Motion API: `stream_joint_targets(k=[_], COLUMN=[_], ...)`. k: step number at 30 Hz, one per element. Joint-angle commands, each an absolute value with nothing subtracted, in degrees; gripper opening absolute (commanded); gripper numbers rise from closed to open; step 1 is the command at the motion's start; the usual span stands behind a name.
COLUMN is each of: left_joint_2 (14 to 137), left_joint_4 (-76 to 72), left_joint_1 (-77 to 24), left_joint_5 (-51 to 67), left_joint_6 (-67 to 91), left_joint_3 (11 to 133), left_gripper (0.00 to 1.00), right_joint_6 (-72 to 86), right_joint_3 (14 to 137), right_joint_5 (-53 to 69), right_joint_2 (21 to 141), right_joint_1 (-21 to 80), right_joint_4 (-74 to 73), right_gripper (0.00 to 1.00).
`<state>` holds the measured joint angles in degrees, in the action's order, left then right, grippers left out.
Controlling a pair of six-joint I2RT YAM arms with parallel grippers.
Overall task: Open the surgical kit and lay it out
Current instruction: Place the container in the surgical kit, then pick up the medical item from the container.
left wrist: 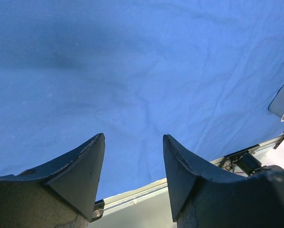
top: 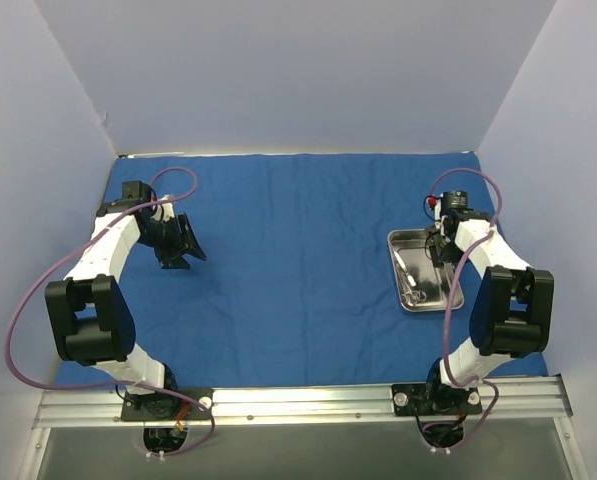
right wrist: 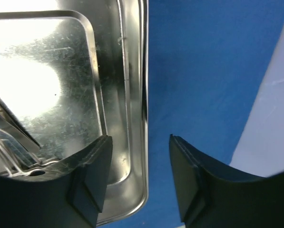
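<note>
The royal-blue cloth wrap (top: 298, 250) lies spread flat over the table. The steel tray (top: 438, 295) sits on its right part, with thin silver instruments (top: 410, 275) lying inside. My right gripper (top: 439, 248) is open over the tray's right rim. In the right wrist view the gripper (right wrist: 139, 137) straddles the tray's rim (right wrist: 142, 71), one finger over the tray floor and one over the cloth (right wrist: 203, 61); instruments (right wrist: 8, 142) show at lower left. My left gripper (top: 181, 252) is open and empty above the cloth's left part (left wrist: 132, 71).
White enclosure walls (top: 298, 70) stand at the back and both sides; the right wall (right wrist: 275, 118) is close to the right gripper. A metal rail (top: 298, 402) runs along the near edge. The tray's corner (left wrist: 282, 102) shows at the right of the left wrist view.
</note>
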<state>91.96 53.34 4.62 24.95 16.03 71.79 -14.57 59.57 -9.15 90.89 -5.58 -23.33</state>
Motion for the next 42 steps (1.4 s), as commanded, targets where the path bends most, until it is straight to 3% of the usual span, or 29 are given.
stream_joint_targets(k=[1, 4, 6, 12, 15, 27, 42], left_joint_2=[92.4, 92.8, 93.2, 94.1, 94.6, 96.4, 95.5], left_joint_4=[52.1, 52.1, 52.2, 52.5, 53.2, 54.1, 54.1], left_joint_1=[4.9, 4.9, 4.9, 4.9, 5.0, 4.7, 4.3], left_joint_5=[26.6, 26.9, 26.9, 28.0, 28.0, 26.6, 25.6], left_joint_6=[15.5, 15.6, 15.5, 15.7, 15.4, 17.6, 18.1], left_joint_3=[72.0, 72.2, 72.2, 72.6, 73.8, 79.4, 77.9], left_gripper=[0.61, 0.61, 0.61, 0.61, 0.61, 0.61, 0.61], right_joint_6=[-14.4, -11.4, -8.5, -6.8, -6.2, -3.6, -3.8], right_joint_3=[62.0, 66.2, 70.4, 71.4, 70.5, 64.4, 61.0], right_joint_5=[-13.3, -16.2, -12.5, 0.5, 3.9, 8.4, 9.8], right_joint_2=[91.3, 90.3, 89.8, 94.9, 97.5, 99.1, 97.3], right_joint_1=[-5.8, -4.8, -2.9, 1.8, 2.0, 3.2, 3.9], right_joint_4=[-23.4, -25.5, -26.8, -24.4, -21.8, -16.7, -16.6], right_gripper=[0.52, 0.57, 0.55, 0.31, 0.26, 0.29, 0.33])
